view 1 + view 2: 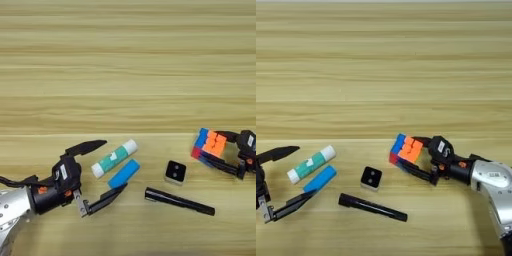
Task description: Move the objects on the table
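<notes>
Tan striped table (125, 60); right pincer (412, 152) clamps orange-blue-red puzzle cube (405, 150).

Wooden table (125, 60) under marker (179, 201), glue stick (114, 158)

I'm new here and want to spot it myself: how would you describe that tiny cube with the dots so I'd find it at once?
Look along the near part of the wooden table, between the two arms. Just behind the slim black marker, right of the flat blue bar, sits the tiny cube. Its black top with white dots sets it apart from the colourful puzzle cube in the right end effector.
</notes>
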You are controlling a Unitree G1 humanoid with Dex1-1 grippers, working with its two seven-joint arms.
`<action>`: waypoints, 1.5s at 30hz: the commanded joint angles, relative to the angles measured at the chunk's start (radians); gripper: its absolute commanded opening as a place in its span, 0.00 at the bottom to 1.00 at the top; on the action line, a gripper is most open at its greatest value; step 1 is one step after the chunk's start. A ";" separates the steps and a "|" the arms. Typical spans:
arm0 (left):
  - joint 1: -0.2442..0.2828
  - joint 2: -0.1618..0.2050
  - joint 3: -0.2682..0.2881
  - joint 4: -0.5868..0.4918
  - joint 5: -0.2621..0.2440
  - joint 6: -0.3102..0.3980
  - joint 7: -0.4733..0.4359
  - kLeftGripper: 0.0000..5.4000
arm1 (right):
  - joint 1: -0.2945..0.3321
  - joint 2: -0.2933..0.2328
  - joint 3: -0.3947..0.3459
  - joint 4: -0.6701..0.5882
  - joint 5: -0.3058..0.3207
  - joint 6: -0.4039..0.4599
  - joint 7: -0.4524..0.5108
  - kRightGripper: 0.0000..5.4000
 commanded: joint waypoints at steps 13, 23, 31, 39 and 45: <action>0.012 0.006 0.007 0.009 -0.004 -0.001 -0.001 1.00 | -0.020 0.027 -0.022 -0.295 0.092 0.058 -0.056 0.99; 0.016 0.003 0.010 0.005 -0.001 0.012 0.017 1.00 | 0.091 -0.044 0.015 -0.566 0.206 0.159 0.026 0.99; 0.021 0.011 0.022 0.003 -0.007 0.012 0.015 1.00 | 0.269 -0.148 -0.003 -0.598 0.215 0.142 0.133 0.99; 0.012 0.013 0.030 0.012 -0.010 0.011 0.003 1.00 | 0.331 -0.154 0.021 -0.581 0.154 0.100 0.136 0.99; 0.012 0.010 0.033 0.015 -0.011 0.008 -0.003 1.00 | 0.343 -0.142 0.051 -0.517 0.053 0.042 0.100 0.99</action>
